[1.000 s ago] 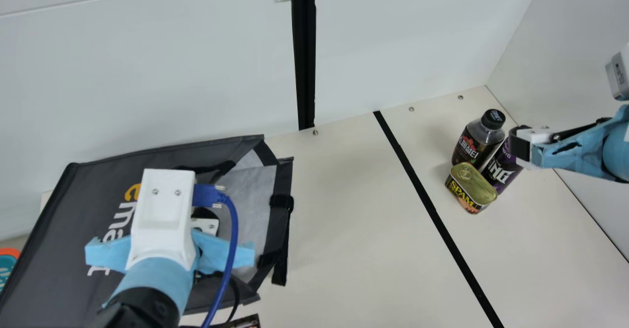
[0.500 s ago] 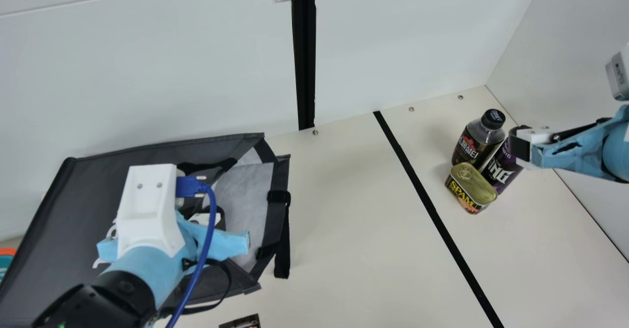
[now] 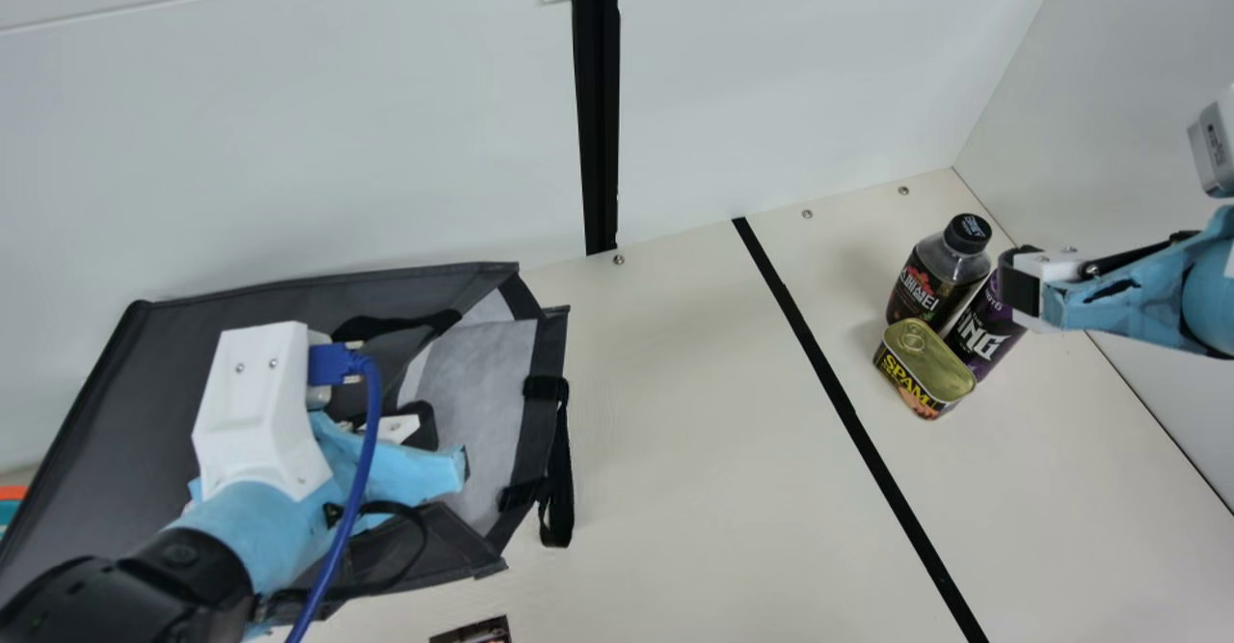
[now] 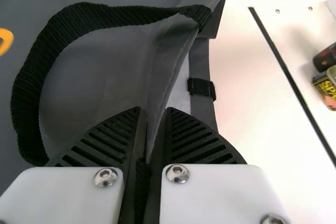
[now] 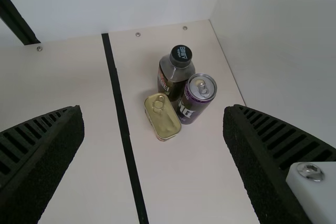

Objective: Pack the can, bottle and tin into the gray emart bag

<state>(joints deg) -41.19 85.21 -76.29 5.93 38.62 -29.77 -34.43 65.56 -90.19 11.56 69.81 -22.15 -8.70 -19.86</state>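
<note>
at the main view's left, the gray emart bag (image 3: 111, 412) lies on the cream table (image 3: 675, 431), an edge of its fabric pinched between the fingers of the left gripper (image 3: 415, 429). beyond the black stripe (image 3: 839, 397), the bottle (image 3: 950, 267), can (image 3: 985, 334) and tin (image 3: 925, 363) are gathered close together, the bottle and can upright. near the can, the right gripper (image 3: 1022, 286) hangs over the table with its fingers spread wide.
</note>
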